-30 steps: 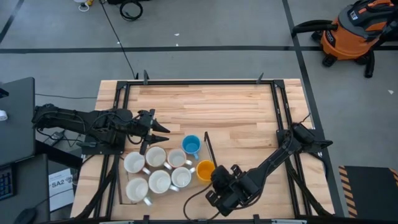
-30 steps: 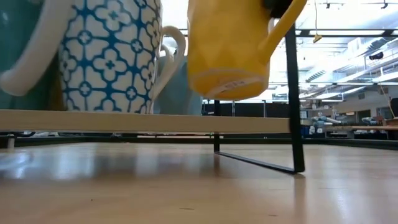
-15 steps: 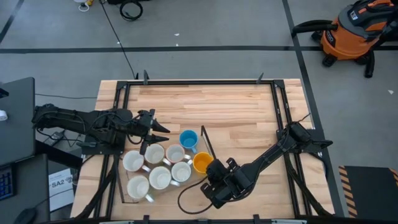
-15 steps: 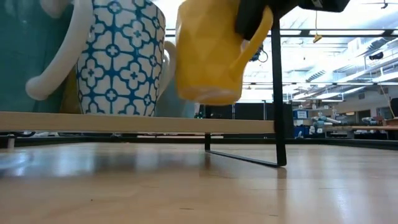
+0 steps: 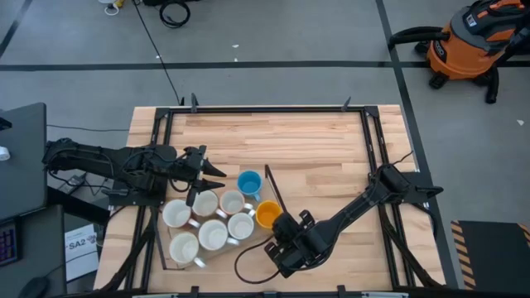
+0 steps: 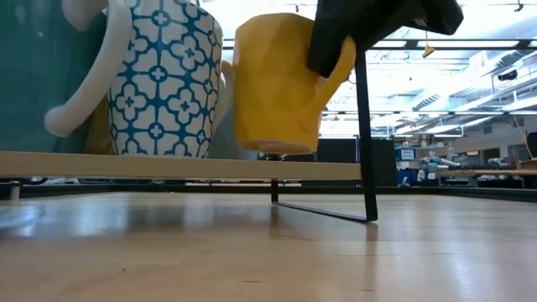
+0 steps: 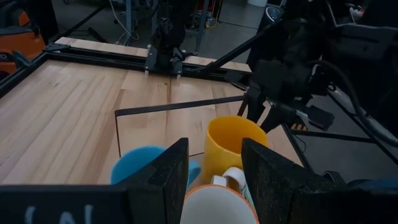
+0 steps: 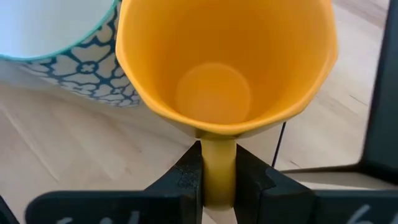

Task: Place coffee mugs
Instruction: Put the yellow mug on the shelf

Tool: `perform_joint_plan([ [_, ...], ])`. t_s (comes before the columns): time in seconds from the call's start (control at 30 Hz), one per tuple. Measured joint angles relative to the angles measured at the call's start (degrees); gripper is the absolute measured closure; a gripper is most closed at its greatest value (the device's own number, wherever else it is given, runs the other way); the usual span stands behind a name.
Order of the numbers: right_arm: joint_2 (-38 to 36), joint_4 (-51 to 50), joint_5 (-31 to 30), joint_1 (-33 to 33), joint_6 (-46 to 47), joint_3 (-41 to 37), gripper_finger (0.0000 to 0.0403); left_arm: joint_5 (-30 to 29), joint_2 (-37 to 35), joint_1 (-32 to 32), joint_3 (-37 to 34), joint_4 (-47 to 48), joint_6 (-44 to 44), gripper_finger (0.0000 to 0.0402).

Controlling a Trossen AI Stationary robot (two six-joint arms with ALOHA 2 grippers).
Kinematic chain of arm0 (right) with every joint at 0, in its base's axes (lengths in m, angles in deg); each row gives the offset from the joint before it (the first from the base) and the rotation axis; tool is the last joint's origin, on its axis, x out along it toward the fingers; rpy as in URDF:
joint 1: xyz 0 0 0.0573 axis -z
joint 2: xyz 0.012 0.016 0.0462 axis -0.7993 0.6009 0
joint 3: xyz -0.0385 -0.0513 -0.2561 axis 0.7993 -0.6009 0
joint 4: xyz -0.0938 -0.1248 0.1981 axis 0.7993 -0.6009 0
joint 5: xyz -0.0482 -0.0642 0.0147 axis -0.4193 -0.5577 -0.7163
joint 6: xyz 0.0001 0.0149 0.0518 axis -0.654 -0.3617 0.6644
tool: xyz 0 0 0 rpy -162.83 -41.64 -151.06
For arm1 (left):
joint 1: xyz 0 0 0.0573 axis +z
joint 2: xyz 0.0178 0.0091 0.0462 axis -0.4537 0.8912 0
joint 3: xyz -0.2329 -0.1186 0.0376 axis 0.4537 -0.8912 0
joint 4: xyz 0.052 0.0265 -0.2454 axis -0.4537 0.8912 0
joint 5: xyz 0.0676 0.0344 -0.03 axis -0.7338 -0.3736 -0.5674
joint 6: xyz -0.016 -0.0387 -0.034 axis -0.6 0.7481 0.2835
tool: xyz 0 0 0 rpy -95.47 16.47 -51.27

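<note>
The orange-yellow mug (image 5: pixel 267 214) (image 6: pixel 277 84) sits upright at the right edge of a flat rack (image 6: pixel 168 165), beside a blue-patterned mug (image 6: pixel 159 80). My right gripper (image 5: pixel 284 229) is shut on this mug's handle. Several white mugs (image 5: pixel 213 236) and one blue mug (image 5: pixel 249 184) stand on the same rack. A thin black frame (image 5: pixel 272 190) rises at the rack's right side. My left gripper (image 5: pixel 205 171) (image 7: pixel 214 168) is open and hovers over the far-left white mugs, touching nothing. My right gripper pinches the yellow mug's handle (image 8: pixel 217 165) between its two fingers (image 8: pixel 186 177), which slant down from the table's near right. The mug is upright, its mouth facing the wrist camera. Its base is level with the rack's top (image 6: pixel 277 153); whether it rests there I cannot tell.
Black rails (image 5: pixel 265 109) border the wooden table. The table's far half (image 5: pixel 281 141) is bare wood. A cable loops (image 5: pixel 248 266) near the right gripper. An orange shop vacuum (image 5: pixel 480 37) stands on the floor beyond the table.
My right gripper has carried the yellow mug toward the table's left and downward, turning it from tilted to upright beside the patterned mug. The rack, with its mugs and black frame, has slid a little toward the left and far side.
</note>
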State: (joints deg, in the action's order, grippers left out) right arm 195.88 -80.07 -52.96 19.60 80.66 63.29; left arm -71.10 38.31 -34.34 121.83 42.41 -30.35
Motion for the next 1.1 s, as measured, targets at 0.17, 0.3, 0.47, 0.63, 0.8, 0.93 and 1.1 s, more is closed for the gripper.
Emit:
perform_joint_plan([
  [0.17, 0.00, 0.00, 0.19, 0.90, 0.01, 0.00, 0.0339, 0.00, -0.02, 0.00, 0.00, -0.02, -0.04, 0.0246],
  [0.3, 0.00, 0.03, 1.61, 1.65, 0.01, 0.01, 0.0338, 0.00, -0.02, -0.01, 0.00, -0.02, -0.07, 0.0246],
  [0.47, 0.00, 0.87, 3.36, 2.73, 0.02, 0.02, 0.0337, 0.01, 0.00, -0.01, 0.00, -0.02, -0.07, 0.0246],
  [0.63, 0.00, 1.67, 4.40, 3.60, 0.05, 0.02, 0.0337, 0.00, -0.02, -0.01, 0.00, -0.02, -0.09, 0.0246],
  [0.8, 0.00, 2.54, 4.68, 4.36, 0.32, 0.02, 0.0331, 0.01, -0.02, -0.01, 0.00, -0.02, -0.12, 0.0246],
  [0.93, -0.02, 2.83, 4.67, 5.04, 1.08, 0.07, 0.0312, 0.00, -0.02, 0.00, 0.00, -0.02, -0.13, 0.0246],
  [1.1, -0.04, 3.04, 4.44, 5.54, 1.10, 0.11, 0.0282, 0.01, -0.02, -0.02, 0.00, -0.02, -0.17, 0.0246],
])
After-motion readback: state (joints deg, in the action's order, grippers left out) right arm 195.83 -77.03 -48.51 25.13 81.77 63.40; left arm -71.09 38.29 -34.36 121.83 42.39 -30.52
